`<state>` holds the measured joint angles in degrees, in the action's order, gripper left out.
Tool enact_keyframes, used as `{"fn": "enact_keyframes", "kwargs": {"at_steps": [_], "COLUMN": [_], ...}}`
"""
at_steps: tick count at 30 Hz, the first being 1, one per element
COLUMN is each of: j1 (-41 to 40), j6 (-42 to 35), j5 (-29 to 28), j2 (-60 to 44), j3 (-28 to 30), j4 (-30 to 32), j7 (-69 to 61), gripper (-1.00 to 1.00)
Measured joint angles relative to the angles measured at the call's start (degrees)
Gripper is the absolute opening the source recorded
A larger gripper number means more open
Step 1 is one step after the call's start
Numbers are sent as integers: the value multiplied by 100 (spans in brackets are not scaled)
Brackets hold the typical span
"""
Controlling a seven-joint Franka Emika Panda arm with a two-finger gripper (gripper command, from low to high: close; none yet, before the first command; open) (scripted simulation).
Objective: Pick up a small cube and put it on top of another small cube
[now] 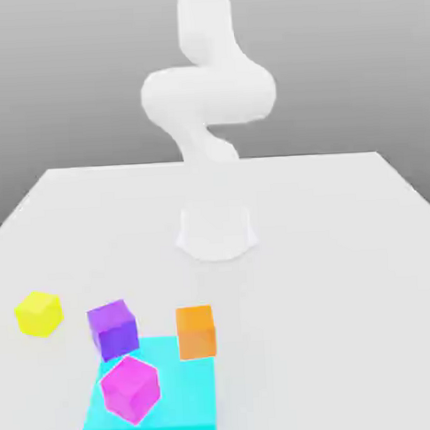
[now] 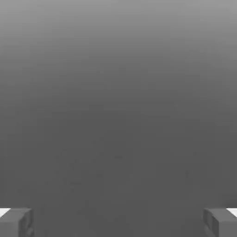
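"How many cubes do you see?"
"Four: yellow (image 1: 39, 314), purple (image 1: 113, 329), orange (image 1: 196, 332), pink (image 1: 131, 390). The yellow cube is at the exterior view's left, on the one table (image 1: 303, 294)."
"And the gripper (image 2: 118, 223)?"
"One, its two fingers wide apart."

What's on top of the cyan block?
The magenta cube sits over the cyan block in view. Whatever is directly behind the magenta cube is hidden.

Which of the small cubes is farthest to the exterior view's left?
The yellow cube: it sits alone, left of the purple, magenta and orange ones.
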<state>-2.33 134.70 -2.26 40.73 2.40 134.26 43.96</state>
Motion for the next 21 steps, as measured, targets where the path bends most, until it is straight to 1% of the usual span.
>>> {"fn": "enact_keyframes", "kwargs": {"at_steps": [7,10,13,15,17,19,21], "j1": [-652,-898,-1129,-1271,-1415,-1594,-1899], "j6": [837,1189,1557,1802,2049,2288,2524], "j5": [-490,-571,-536,-404,-152,256,834], "j2": [-1453,-2055,-2669,-3091,-3530,-3991,-4463], "j3": [902,1356,1824,2131,2406,2641,2626], "j4": [709,1006,1307,1508,1711,1911,2082], "j7": [-664,-1028,-1478,-1857,-2321,-2893,-3568], "gripper": [0,0,0,0,0,0,0]}}
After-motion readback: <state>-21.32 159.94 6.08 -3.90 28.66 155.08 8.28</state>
